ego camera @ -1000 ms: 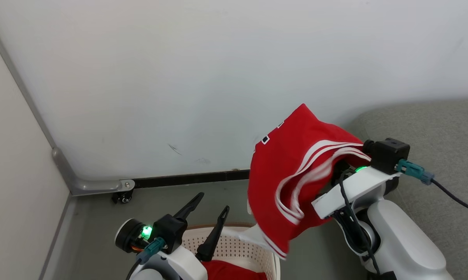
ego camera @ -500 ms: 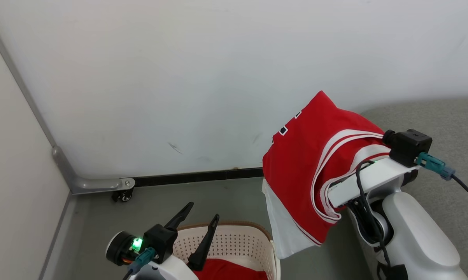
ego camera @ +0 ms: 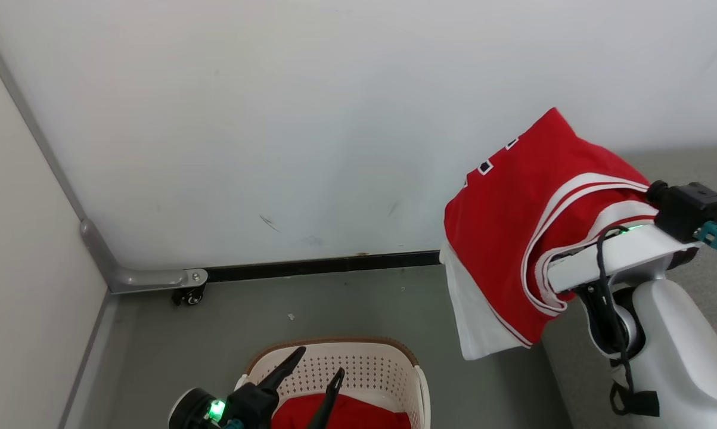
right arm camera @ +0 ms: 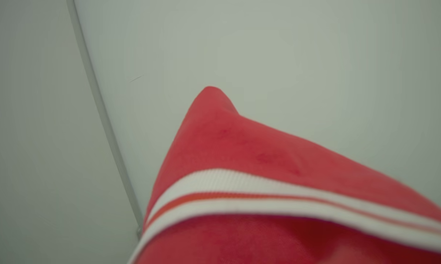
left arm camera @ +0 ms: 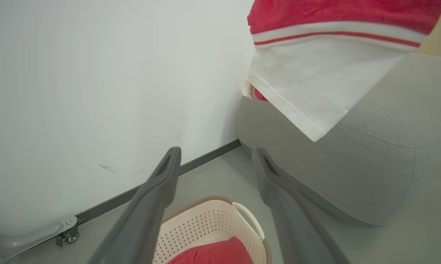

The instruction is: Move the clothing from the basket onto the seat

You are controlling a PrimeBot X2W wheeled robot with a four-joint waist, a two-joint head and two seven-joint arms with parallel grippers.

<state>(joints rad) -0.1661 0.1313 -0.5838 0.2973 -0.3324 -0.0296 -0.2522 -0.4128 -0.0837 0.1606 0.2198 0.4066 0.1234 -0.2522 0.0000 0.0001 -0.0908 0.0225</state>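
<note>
**A:** What's hidden or cut off?

**B:** The seat (left arm camera: 370,165) runs off the frame in the left wrist view, and the head view catches just a strip of it behind the right arm (ego camera: 668,345). The right gripper is buried under the top (ego camera: 513,208). Its fingers are pressed together and the cloth rises to a peak over them, but the pinch itself is covered. The basket (ego camera: 364,369) is cropped by the bottom edge of the head view. The red garment (ego camera: 340,414) inside it is a bunched heap, and I cannot tell what kind it is.

**A:** Materials and shapes?

**B:** The seat is grey woven fabric with a rounded corner and one stitched seam. The basket is cream plastic with rows of small holes, a brown rim and a white loop handle.

**A:** And the top?

**B:** It is soft and bright red, with white double stripes and a white panel hanging lowest. It is in the air, draped over the right gripper and wrist, near the wall (ego camera: 275,119) and well apart from the basket. Its white panel hangs in front of the seat's corner. I cannot tell whether they touch.

**A:** The other hand?

**B:** The left gripper (ego camera: 321,360) hovers over the basket, its fingers spread wide with nothing between them.
</note>
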